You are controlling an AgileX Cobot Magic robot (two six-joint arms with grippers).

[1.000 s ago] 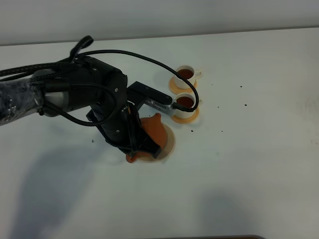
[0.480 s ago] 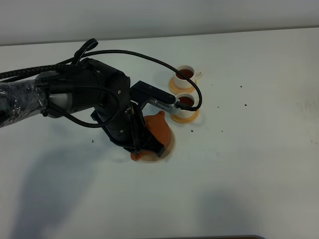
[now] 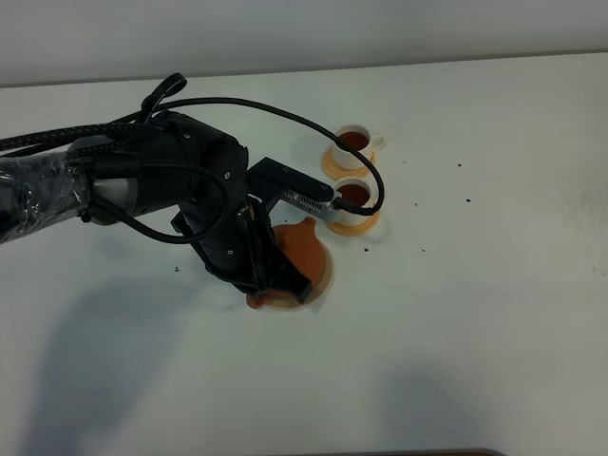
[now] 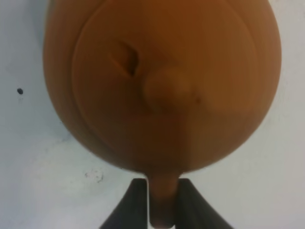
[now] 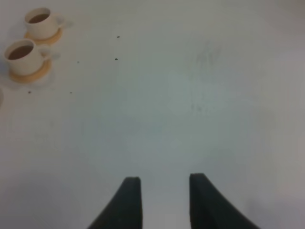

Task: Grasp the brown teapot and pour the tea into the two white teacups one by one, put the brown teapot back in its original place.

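Observation:
The brown teapot (image 3: 302,245) is over the pale tan saucer (image 3: 328,273), mostly hidden by my left arm; I cannot tell whether it touches the saucer. In the left wrist view the teapot (image 4: 162,86) fills the frame. My left gripper (image 4: 162,185) is shut on its straight handle. The two white teacups (image 3: 355,141) (image 3: 351,196) stand on orange coasters just beyond the spout, both holding dark tea. The right wrist view shows them far off (image 5: 40,21) (image 5: 21,55). My right gripper (image 5: 164,185) is open and empty above bare table.
The white table (image 3: 494,247) carries a few small dark specks to the right of the cups. The left arm's cables (image 3: 285,119) arch over the space between the teapot and the cups. A grey wall runs along the back.
My left arm has shifted slightly to the right with the teapot, settling it more squarely over the saucer. The cups have not moved.

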